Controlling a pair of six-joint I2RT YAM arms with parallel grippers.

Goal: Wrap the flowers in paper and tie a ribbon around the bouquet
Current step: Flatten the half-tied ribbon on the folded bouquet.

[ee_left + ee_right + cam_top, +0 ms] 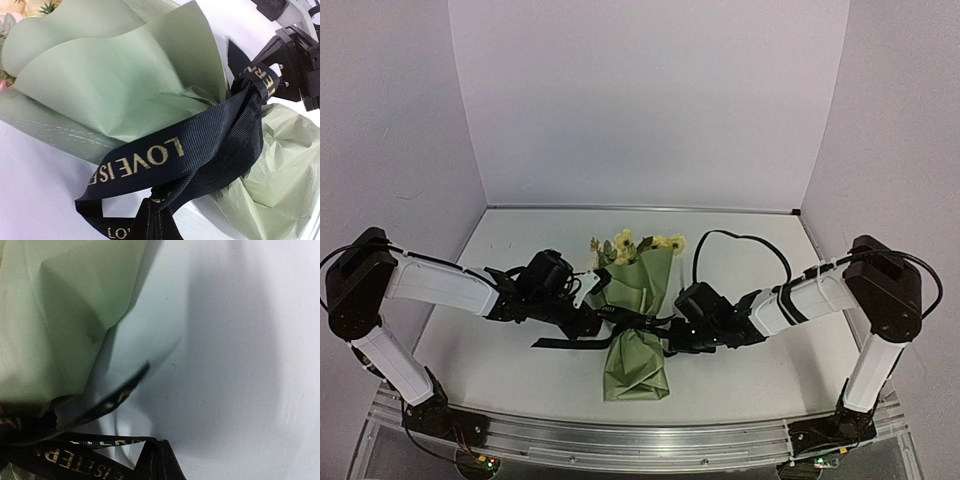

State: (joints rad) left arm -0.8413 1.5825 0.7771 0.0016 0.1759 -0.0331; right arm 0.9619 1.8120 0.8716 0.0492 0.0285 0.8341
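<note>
Left tool (592,321), right tool (672,336): each tight on the ribbon (200,145) around the bouquet (638,372).

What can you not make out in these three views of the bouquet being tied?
Top view: ribbon knot too small, crowded by left gripper and right gripper.
Left wrist view: flowers cut off by top edge.
Right wrist view: ribbon lettering blurred, cropped at bottom edge.

Pale lilac walls (650,100) on three sides; white table (520,370) — aluminium rail (620,440) along near edge
</note>
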